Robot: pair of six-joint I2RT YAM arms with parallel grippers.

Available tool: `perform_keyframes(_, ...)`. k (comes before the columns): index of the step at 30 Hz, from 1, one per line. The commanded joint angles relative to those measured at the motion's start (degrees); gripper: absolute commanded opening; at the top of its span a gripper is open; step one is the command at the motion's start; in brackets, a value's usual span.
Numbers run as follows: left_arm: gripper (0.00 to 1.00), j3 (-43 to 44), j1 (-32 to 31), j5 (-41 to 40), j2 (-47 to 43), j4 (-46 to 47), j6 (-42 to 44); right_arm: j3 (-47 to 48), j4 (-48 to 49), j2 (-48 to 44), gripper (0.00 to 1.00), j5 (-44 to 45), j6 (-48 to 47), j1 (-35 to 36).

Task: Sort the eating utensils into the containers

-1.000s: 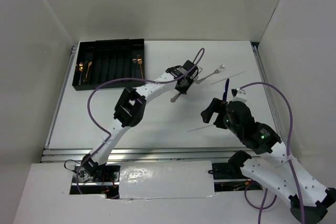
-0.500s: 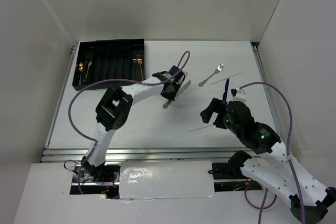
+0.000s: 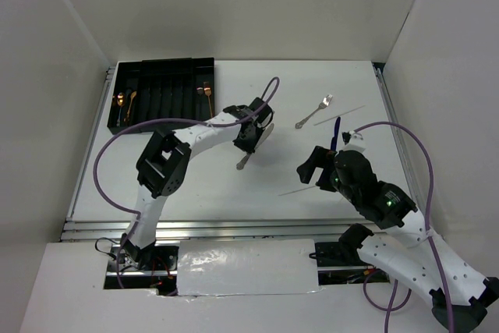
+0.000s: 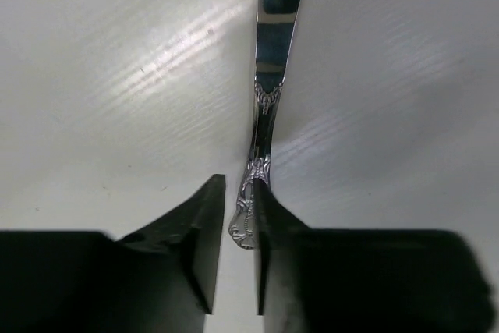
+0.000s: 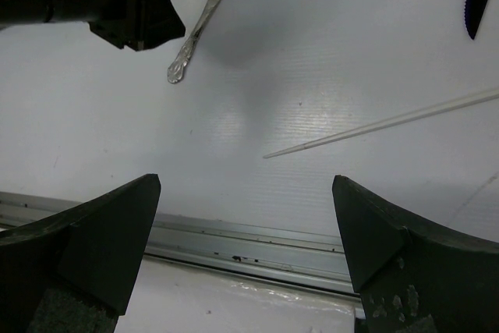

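Near the right side of the near edge, the right gripper [image 5: 245, 185] hangs over the bench [image 3: 195, 185] with its jaws wide apart and nothing between them. A thin pale stick [image 5: 374, 126] lies on the bench just beyond it. Further in, about the middle of the bench, the left gripper [image 4: 238, 200] is opening just above the ornate handle of a silver utensil [image 4: 269, 107]. Only the end of the handle sits under the jaws, and the utensil lies on the bench. Its flat end looks like a knife blade, but I cannot be sure. Its long axis runs on a diagonal, the handle toward the near left and the flat end toward the far right. Toward the right edge lie a dark knife [image 3: 337, 130] and, a little further, a silver fork [image 3: 314, 111], both apart from any gripper. At the far left corner is the tray [image 3: 168, 91], with copper-gold pieces [image 3: 207, 93] already in some slots. The tray lies to the far left of the left gripper, and its slots run roughly from near to far. So I judge that the left arm, which is the nearer one, must turn the utensil to match a slot.
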Motion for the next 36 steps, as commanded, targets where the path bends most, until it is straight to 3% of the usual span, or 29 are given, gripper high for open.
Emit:
perform_keyframes(1, 0.37, 6.5, -0.2, -0.6, 0.0, -0.3, -0.2, 1.6, 2.0, 0.2, 1.0, 0.8, -0.2, 0.7)
perform_keyframes(5, 0.6, 11.8, -0.3, 2.2, 5.4, -3.3, 1.6, 1.7, 1.4, -0.2, 1.0, 1.1, -0.2, 0.8)
perform_keyframes(8, 0.66, 16.2, -0.4, 2.4, 9.3, -5.7, 1.8, 1.8, 1.1, -0.2, 1.0, 1.5, -0.2, 0.8)
perform_keyframes(12, 0.74, 15.4, -0.4, 0.6, 10.6, -5.2, 1.7, 1.6, 1.3, -0.4, 1.0, 1.5, -0.1, 0.9)
perform_keyframes(18, 0.73, 13.1, -0.4, 0.0, 11.3, -4.8, 1.5, 1.6, 1.8, 0.2, 1.0, 1.1, -0.3, 1.0)
perform_keyframes(21, 0.67, 11.6, -0.2, 1.7, 11.6, -4.1, 1.6, 1.5, 2.1, 0.3, 1.0, 1.1, -0.3, 1.0)
perform_keyframes(22, 0.58, 11.4, 0.1, 2.3, 12.0, -4.0, 1.5, 1.5, 2.0, 0.4, 1.0, 1.1, -0.3, 1.0)
perform_keyframes(24, 0.51, 10.8, 0.6, 4.6, 12.7, -4.2, 1.1, 1.5, 2.0, 0.4, 1.0, 1.0, -0.4, 1.0)
perform_keyframes(36, 0.51, 6.6, 2.7, 9.2, 10.8, -4.0, -1.3, 1.1, 2.3, 0.4, 1.0, 1.1, -0.2, 1.0)
